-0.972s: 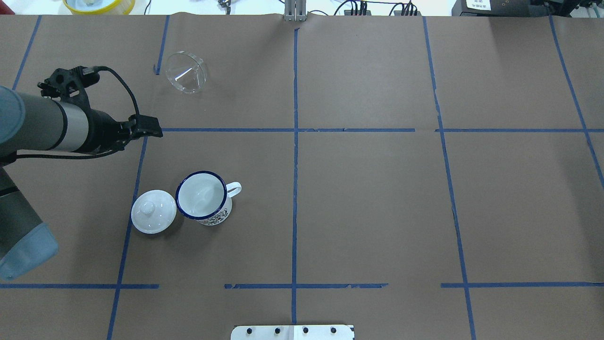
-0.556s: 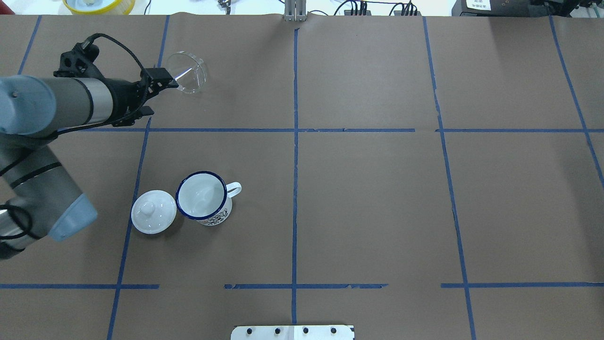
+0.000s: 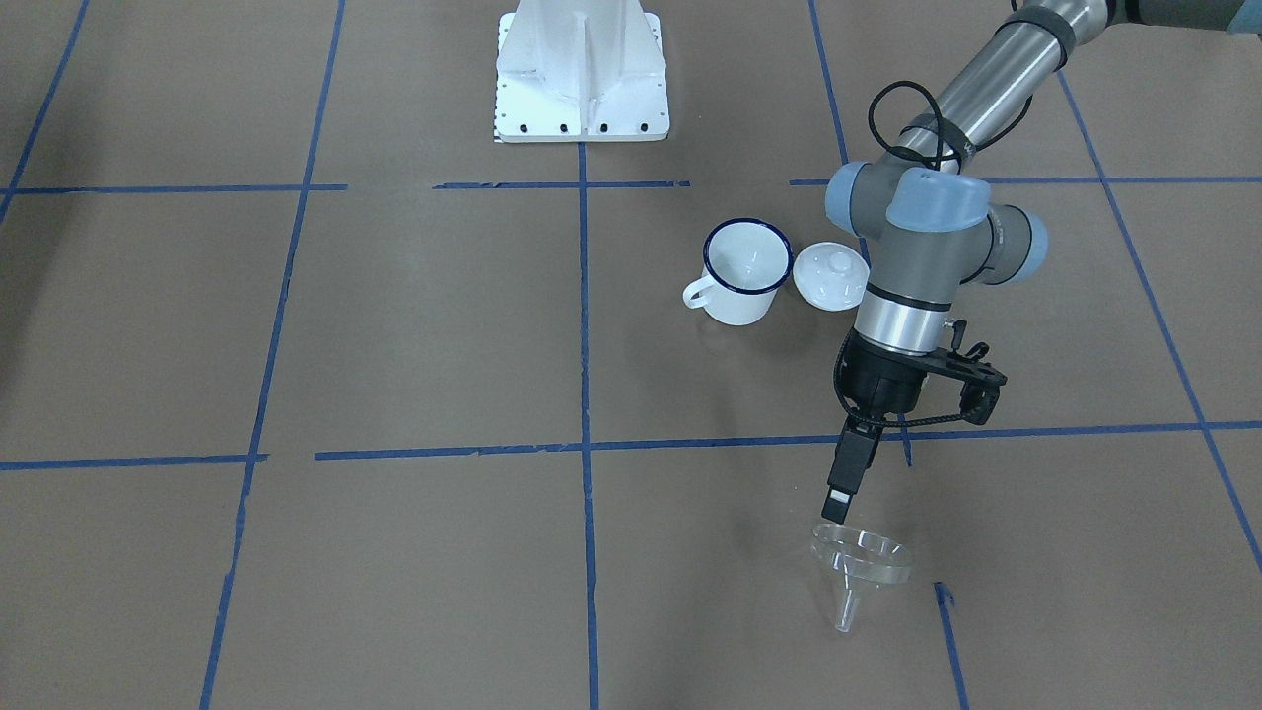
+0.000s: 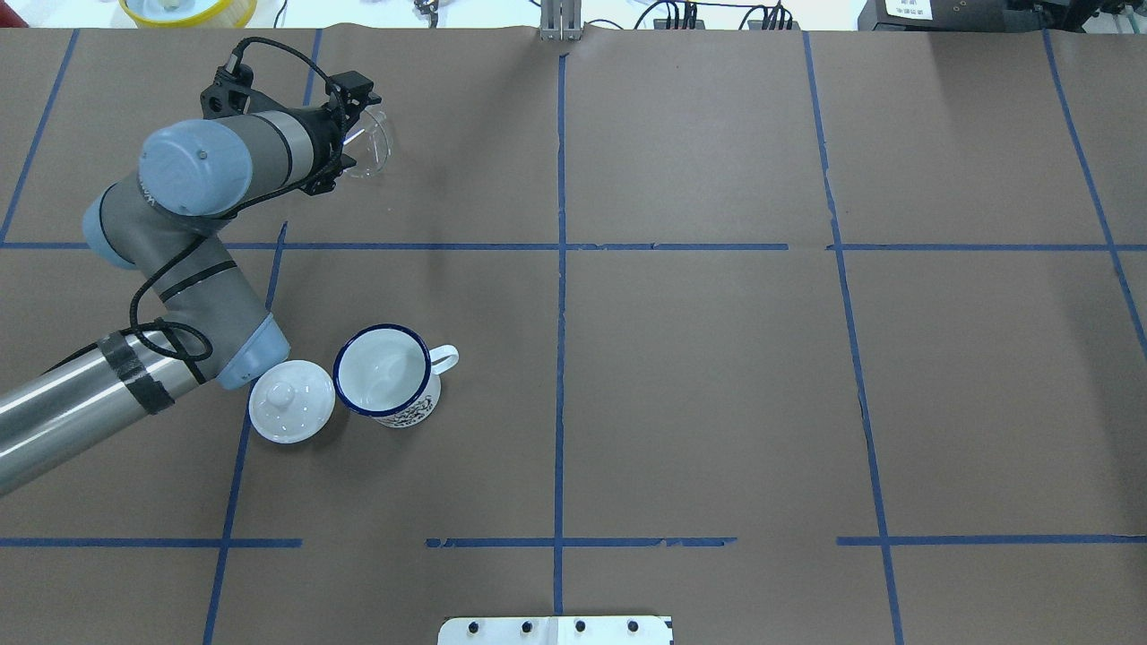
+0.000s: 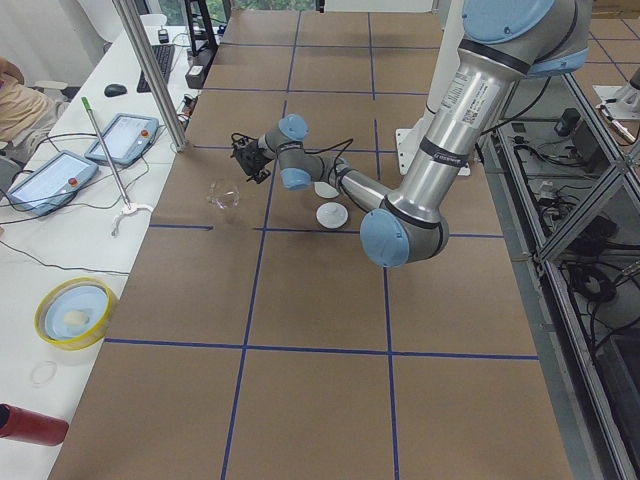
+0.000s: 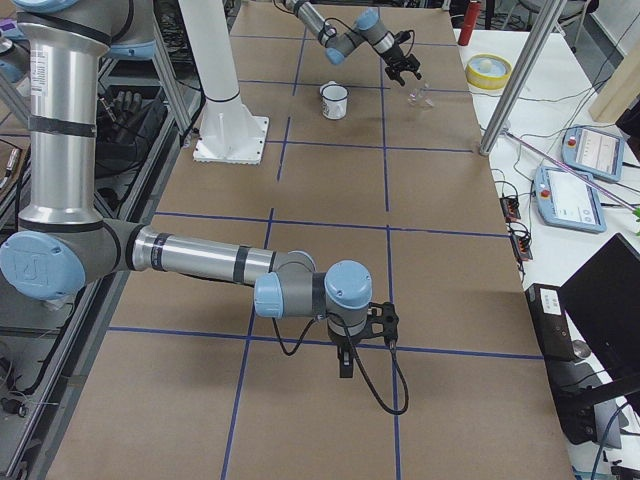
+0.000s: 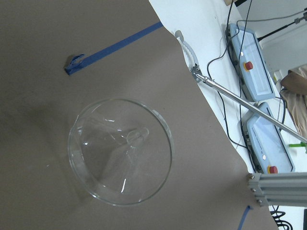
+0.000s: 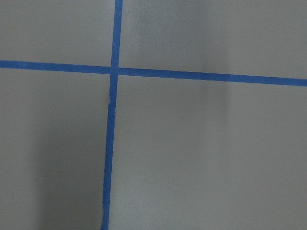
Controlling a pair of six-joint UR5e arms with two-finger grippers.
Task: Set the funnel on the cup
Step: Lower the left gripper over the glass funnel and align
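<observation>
The clear funnel [image 3: 860, 567] lies on its side on the brown paper at the far left of the table. It also shows in the overhead view [image 4: 378, 148] and in the left wrist view [image 7: 120, 151]. My left gripper [image 3: 838, 508] hangs just above the funnel's wide rim, open and empty, and points down at it [image 4: 345, 134]. The white cup [image 4: 385, 376] with a dark blue rim stands upright and empty, nearer my base [image 3: 747, 276]. My right gripper [image 6: 345, 365] hovers low over bare paper far from both; it is open.
A small white knobbed lid [image 4: 291, 401] sits touching the cup's left side, close to the left arm's elbow. The table's far edge, a metal post [image 7: 278, 189] and control tablets [image 7: 252, 62] lie just beyond the funnel. My white base [image 3: 582, 69] stands at the near side.
My left arm has swung from beside the blue tape line toward the far side and now hangs over the funnel. The funnel, cup and lid have not moved.
</observation>
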